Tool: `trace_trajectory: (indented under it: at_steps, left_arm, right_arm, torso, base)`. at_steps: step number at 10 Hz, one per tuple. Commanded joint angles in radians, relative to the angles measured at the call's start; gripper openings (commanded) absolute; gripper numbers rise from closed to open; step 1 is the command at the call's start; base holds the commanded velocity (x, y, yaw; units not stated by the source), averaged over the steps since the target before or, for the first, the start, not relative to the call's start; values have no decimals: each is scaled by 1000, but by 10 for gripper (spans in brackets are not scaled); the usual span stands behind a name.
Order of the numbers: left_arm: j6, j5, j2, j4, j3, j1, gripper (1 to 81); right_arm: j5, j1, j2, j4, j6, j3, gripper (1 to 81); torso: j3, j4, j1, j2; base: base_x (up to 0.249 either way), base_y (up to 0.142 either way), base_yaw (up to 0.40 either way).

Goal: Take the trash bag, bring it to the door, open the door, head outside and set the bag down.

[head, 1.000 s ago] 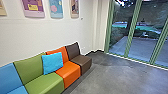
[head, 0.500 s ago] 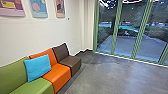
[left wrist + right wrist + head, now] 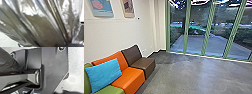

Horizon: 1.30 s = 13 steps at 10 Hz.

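The trash bag (image 3: 41, 25), dark and glossy, hangs close to the camera in the left wrist view. Its folds draw together at my left gripper (image 3: 68, 44), which is shut on the gathered plastic. Part of the same dark bag (image 3: 9, 62) shows in the right wrist view, beside the robot's own plate and bar. How my right gripper stands cannot be made out. In the head view, green-framed glass panels (image 3: 196, 37) stand across the room, with pale paving outside; whether one of them is a door that opens, I cannot tell.
A row of seats in green, orange (image 3: 131, 77) and brown (image 3: 142, 65) lines the white wall (image 3: 116, 32) on the left, with a blue cushion (image 3: 104, 73) on it. Grey floor (image 3: 184, 77) stretches from the seats to the glass.
The head camera has turned right: seats and wall pictures slide leftward out of the picture, and more of the glass front comes into it.
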State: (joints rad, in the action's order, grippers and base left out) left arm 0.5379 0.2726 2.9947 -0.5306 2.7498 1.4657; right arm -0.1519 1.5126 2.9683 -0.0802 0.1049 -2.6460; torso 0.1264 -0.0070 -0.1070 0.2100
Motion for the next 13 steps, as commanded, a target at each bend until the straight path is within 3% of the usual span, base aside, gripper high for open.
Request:
trace_trajectory:
  at_steps: [1, 13]
  left_arm:
    - [8, 85, -6, 0, 1, -52, 10]
    - [8, 85, -8, 1, 2, -51, 10]
  right_arm:
    - [-61, -44, 1, -4, -2, 1, 811]
    - [-61, -44, 1, -4, -2, 2, 811]
  torso:
    - [0, 0, 0, 0]
    - [0, 0, 0, 0]
  base:
    - [0, 0, -338]
    - [0, 0, -339]
